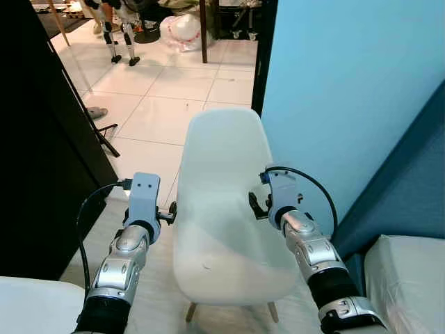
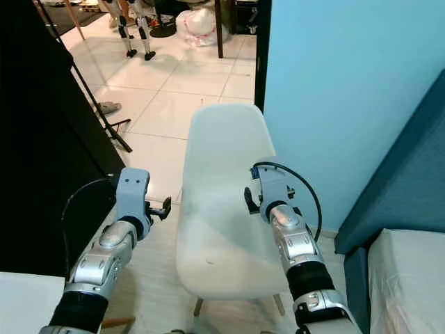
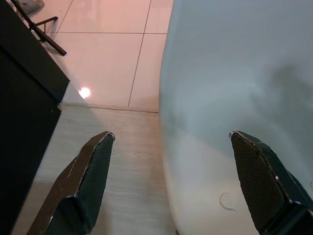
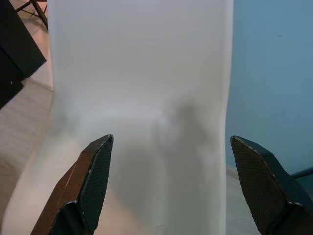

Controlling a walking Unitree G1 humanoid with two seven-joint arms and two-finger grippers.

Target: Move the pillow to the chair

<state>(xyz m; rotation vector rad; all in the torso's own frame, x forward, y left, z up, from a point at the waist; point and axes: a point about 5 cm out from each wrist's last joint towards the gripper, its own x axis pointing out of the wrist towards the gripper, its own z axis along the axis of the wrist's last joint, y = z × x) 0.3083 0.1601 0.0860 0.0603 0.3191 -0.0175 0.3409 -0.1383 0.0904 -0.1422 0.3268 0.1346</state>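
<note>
One white chair (image 1: 226,209) stands before the robot, its seat bare and its back rising toward the tiled floor (image 1: 167,90) beyond. No pillow lies on it, and where the pillow is cannot be told from these views. The left gripper (image 3: 168,183) hovers at the chair's left edge, fingers (image 3: 90,171) spread wide and holding nothing, one over the pale wood-look floor (image 3: 112,161) and the other over the seat. The right gripper (image 4: 171,183) hangs over the right part of the seat, likewise splayed and empty, pointing at the chair's back. Just beyond the right gripper stands a light blue wall (image 1: 348,90), and nearer the robot on that side a dark blue headboard with a white mattress (image 1: 410,278). Left of the left gripper stands a black panel (image 1: 42,153).
</note>
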